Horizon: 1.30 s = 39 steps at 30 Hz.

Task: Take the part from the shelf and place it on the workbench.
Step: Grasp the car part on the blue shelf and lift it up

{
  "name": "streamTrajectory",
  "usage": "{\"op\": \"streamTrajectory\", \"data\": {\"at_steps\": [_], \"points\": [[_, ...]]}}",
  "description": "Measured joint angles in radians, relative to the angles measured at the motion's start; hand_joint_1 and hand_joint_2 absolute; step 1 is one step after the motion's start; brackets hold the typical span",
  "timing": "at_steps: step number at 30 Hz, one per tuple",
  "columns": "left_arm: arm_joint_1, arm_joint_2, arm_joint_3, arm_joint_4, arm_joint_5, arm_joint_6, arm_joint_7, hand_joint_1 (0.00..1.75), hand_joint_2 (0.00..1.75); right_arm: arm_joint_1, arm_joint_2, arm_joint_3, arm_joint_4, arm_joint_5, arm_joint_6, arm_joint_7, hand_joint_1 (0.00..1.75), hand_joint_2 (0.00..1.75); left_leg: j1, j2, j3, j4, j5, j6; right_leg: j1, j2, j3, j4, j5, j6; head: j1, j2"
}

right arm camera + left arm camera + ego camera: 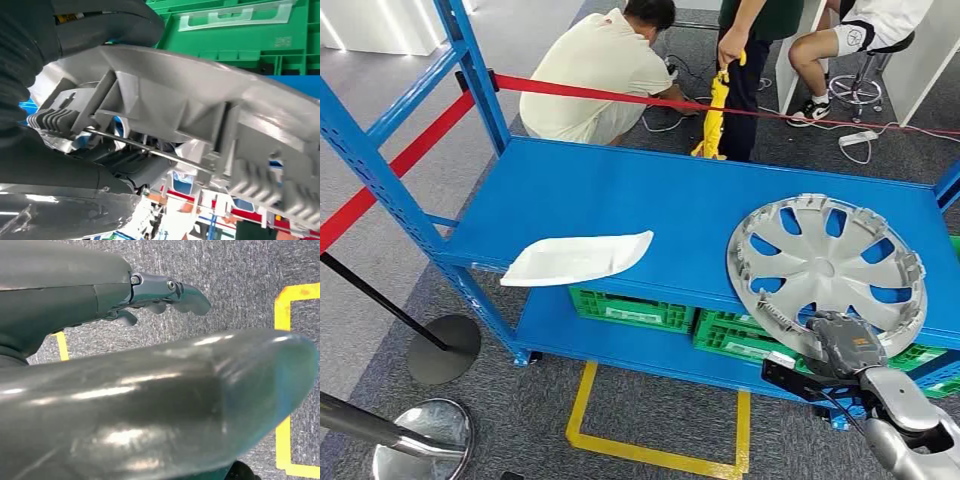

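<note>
A silver wheel cover [826,265] lies tilted on the right of the blue shelf top [622,190], its near rim past the front edge. My right hand [848,345] grips that near rim from below and in front. In the right wrist view the ribbed underside of the wheel cover [181,105] runs between the thumb above and the dark fingers [56,200] beneath it. A flat white panel [576,258] rests on the shelf's front edge, left of the cover. My left hand [113,390] hangs over the carpet, holding nothing, its fingers [170,292] stretched out apart from the thumb.
Green crates [633,308] sit on the lower shelf level. Red barrier tape [607,92] runs behind the shelf. One person [592,70] crouches and another [750,60] stands beyond it. Two stanchion bases [444,348] stand at the left, and yellow floor marking [652,450] lies in front.
</note>
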Motion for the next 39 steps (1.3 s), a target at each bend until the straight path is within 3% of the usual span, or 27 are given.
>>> {"op": "streamTrajectory", "data": {"at_steps": [6,20,26,35,39], "points": [[0.000,0.000,0.000,0.000,0.003,0.000,-0.002,0.00,0.00,0.006,0.000,0.000,0.003,0.004,-0.034,-0.013,1.75,1.75,0.000,0.000,0.000,0.000,0.000,0.000,0.000,0.000,0.000,0.000,0.000,0.000,0.000,0.000],[0.001,-0.004,0.000,0.007,-0.030,0.000,-0.018,0.00,0.00,0.074,0.000,-0.032,-0.058,0.022,-0.224,-0.056,1.75,1.75,0.000,0.000,-0.001,0.000,0.000,0.000,0.000,0.000,0.000,0.000,0.000,0.000,0.000,0.000],[0.001,-0.027,0.000,0.051,-0.090,0.000,-0.018,0.00,0.00,0.127,0.013,-0.070,-0.178,0.051,-0.410,-0.111,1.75,1.75,0.000,-0.001,-0.002,0.000,0.000,0.000,0.000,-0.001,-0.002,0.000,0.000,0.000,0.000,0.000],[0.001,-0.048,0.000,0.093,-0.109,0.000,-0.027,0.00,0.00,0.145,0.018,-0.113,-0.320,0.082,-0.493,-0.154,1.75,1.75,0.000,-0.002,-0.003,0.000,0.000,0.000,0.000,-0.002,-0.002,0.000,0.000,0.000,0.000,0.000],[0.002,-0.052,0.000,0.102,-0.118,0.000,-0.031,0.00,1.75,0.145,0.018,-0.130,-0.389,0.085,-0.530,-0.170,1.75,1.75,0.000,-0.002,-0.003,0.000,0.000,0.000,0.000,-0.002,-0.002,0.000,0.000,0.000,0.000,0.000]]}}
